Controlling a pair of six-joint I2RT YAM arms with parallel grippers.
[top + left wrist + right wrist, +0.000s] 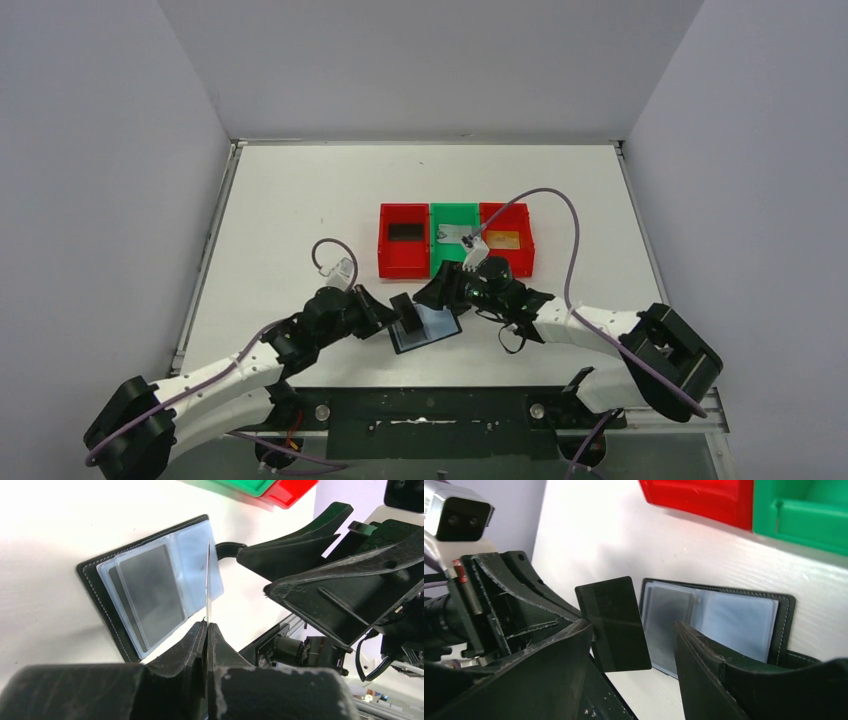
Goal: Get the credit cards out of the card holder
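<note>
The left gripper (206,627) clamps a dark card (614,625) upright, clear of the open card holder (744,620), which lies flat on the table just beyond. The right gripper (631,627) stands spread and empty. One grey card (150,592) looks left in its pocket, and the far bins (455,208) hold others.

The card holder (150,587) has a black, stitched, leather-look cover and glossy clear plastic sleeves — the card (614,625) looks smooth, matt black.
</note>
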